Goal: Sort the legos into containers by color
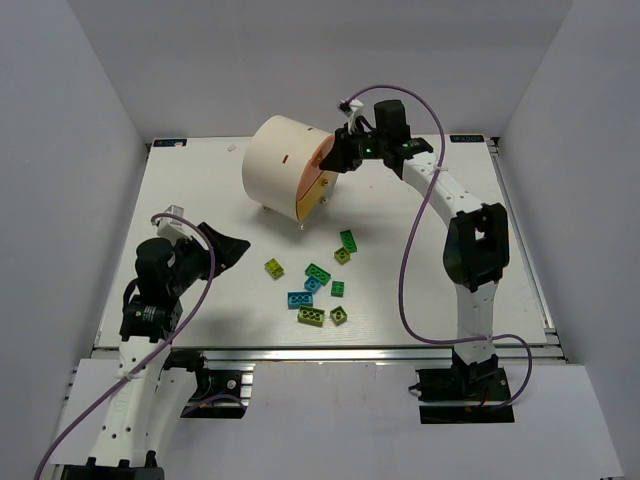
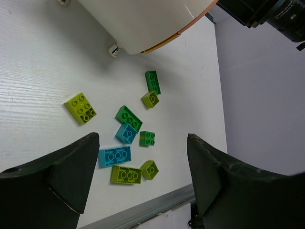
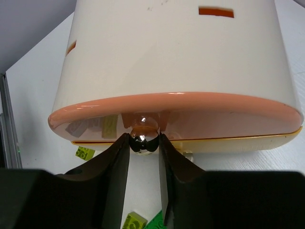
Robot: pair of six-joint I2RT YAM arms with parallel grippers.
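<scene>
At the left of the table [image 1: 190, 190], the left gripper [image 1: 228, 243] hangs well above the white surface with its jaws spread wide and nothing between them. Its wrist view looks past both dark fingers [image 2: 71, 176] onto the legos [image 1: 315, 285], which lie loose on the table towards the near edge, between the two arms and apart from the gripper.

A lone yellow-green brick [image 2: 80, 108] sits furthest left. To its right lie two cyan bricks [image 2: 126, 133], one square and one longer, touching at a corner. A dark green brick [image 2: 128, 118] lies against the square one. Two more yellow-green pieces [image 2: 126, 174] lie nearest the table's front edge, and three further small bricks sit closer to the drum.

Behind the bricks stands the drum [image 1: 285, 165], a cream cylinder on short legs, its face turned to the right. The right gripper [image 3: 144, 143] reaches in from the far right and its fingers [image 3: 114, 167] are pinched on the knob [image 3: 144, 139], a shiny ball on the front of the orange drawer [image 3: 190, 112]. That drawer is shut.
</scene>
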